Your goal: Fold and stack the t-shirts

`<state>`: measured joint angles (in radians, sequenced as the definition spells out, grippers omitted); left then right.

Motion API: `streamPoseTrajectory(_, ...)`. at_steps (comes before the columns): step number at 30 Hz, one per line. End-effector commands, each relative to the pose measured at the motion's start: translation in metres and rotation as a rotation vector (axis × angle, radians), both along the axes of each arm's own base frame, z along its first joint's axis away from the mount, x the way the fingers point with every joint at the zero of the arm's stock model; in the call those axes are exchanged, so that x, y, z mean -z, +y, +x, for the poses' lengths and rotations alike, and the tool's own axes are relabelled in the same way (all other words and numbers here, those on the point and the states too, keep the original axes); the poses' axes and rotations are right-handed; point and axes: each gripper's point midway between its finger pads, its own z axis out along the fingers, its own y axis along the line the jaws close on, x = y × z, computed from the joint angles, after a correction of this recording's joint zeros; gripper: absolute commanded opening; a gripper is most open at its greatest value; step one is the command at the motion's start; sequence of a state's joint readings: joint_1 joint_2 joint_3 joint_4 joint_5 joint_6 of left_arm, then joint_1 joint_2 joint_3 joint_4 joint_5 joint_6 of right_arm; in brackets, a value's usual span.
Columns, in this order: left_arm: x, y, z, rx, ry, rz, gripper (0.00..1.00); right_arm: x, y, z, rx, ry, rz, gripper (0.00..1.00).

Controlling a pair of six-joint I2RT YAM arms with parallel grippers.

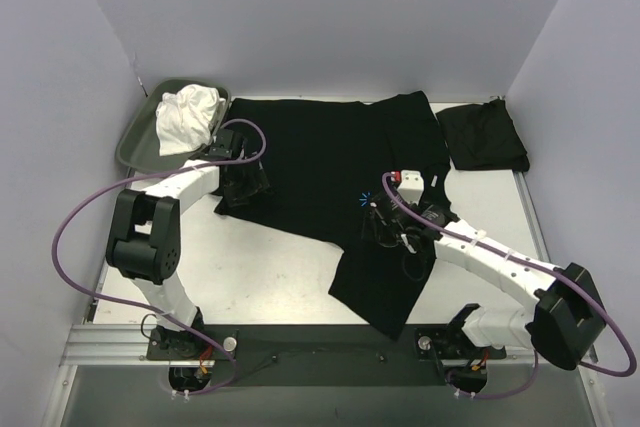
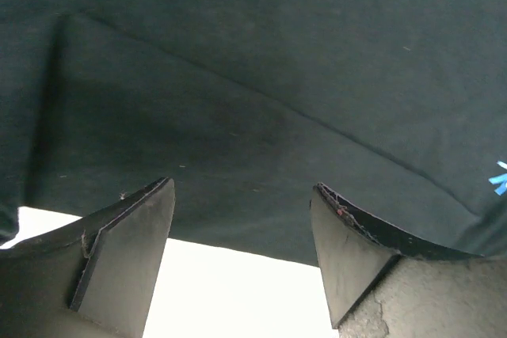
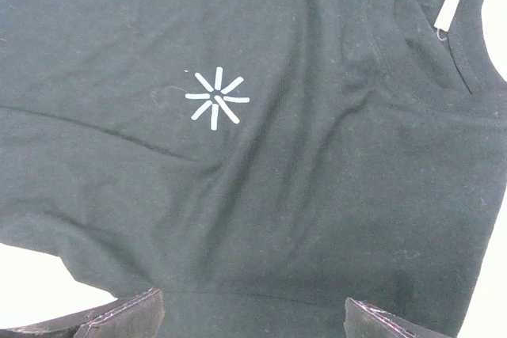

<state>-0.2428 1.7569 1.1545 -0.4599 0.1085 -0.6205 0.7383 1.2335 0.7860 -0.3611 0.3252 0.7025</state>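
From above, both grippers are hard to pick out, dark fingers lost against dark cloth, so the wrist cameras tell more. The left gripper (image 2: pixel 242 187) stands wide open with nothing between its fingers; the edge of the spread t-shirt (image 1: pixel 320 157) lies just ahead of them, with a strip of bare white counter (image 1: pixel 270 267) below. I cannot tell whether the tips touch the cloth. The right gripper (image 3: pixel 253 300) is also spread wide and holds nothing. Only its fingertips show, cut off at the bottom of its view, and the shirt's chest fills everything ahead of it. The blue mark (image 3: pixel 216 99) sits ahead and a little left of this gripper, the collar with its neck label (image 3: pixel 448 7) ahead to the right. The shirt lies crosswise on the counter, collar end by the right gripper and the opposite end by the left one, with one flap running down toward the right arm's base. Open counter lies on the near side of the left gripper, between the arms. A folded t-shirt (image 1: pixel 483 137) sits beyond and right of the right gripper, just beside the spread one. Beyond and left of the left gripper is a tray (image 1: pixel 132 145) holding a crumpled white cloth (image 1: pixel 188 117).
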Motion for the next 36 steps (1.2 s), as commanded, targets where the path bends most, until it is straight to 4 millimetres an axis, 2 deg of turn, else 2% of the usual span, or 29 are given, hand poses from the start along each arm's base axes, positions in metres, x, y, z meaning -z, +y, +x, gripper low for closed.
streamPoseTrajectory(1, 0.013, 0.016, -0.006, -0.063, 0.029, 0.086, 0.79, -0.002, -0.002, -0.004, -0.017, -0.008, 0.013, 1.0)
streamPoseTrajectory(9, 0.041, 0.029, -0.029, -0.093, 0.099, 0.162, 0.78, 0.001, -0.005, -0.016, -0.031, -0.01, 0.059, 1.0)
streamPoseTrajectory(15, 0.053, 0.027, -0.052, -0.097, 0.125, 0.184, 0.78, 0.001, -0.011, -0.026, -0.038, -0.014, 0.074, 1.0)
streamPoseTrajectory(16, 0.049, 0.026, -0.053, -0.099, 0.113, 0.178, 0.78, -0.002, -0.012, -0.027, -0.039, -0.023, 0.082, 1.0)
streamPoseTrajectory(17, 0.055, 0.026, -0.064, -0.102, 0.131, 0.178, 0.77, -0.002, -0.013, -0.028, -0.038, -0.027, 0.083, 1.0)
streamPoseTrajectory(19, 0.05, 0.019, -0.071, -0.098, 0.112, 0.147, 0.77, -0.004, -0.015, -0.03, -0.042, -0.03, 0.087, 1.0)
streamPoseTrajectory(20, 0.054, 0.015, -0.083, -0.094, 0.124, 0.146, 0.77, -0.006, -0.015, -0.031, -0.041, -0.033, 0.088, 1.0)
streamPoseTrajectory(31, 0.032, 0.011, -0.132, -0.125, 0.05, 0.121, 0.77, -0.014, -0.019, -0.034, -0.041, -0.037, 0.085, 1.0)
streamPoseTrajectory(35, 0.013, 0.013, -0.137, -0.146, 0.002, 0.099, 0.77, -0.015, -0.02, -0.037, -0.045, -0.029, 0.078, 1.0)
streamPoseTrajectory(36, 0.002, 0.014, -0.138, -0.147, -0.021, 0.089, 0.77, -0.015, -0.021, -0.038, -0.046, -0.026, 0.074, 1.0)
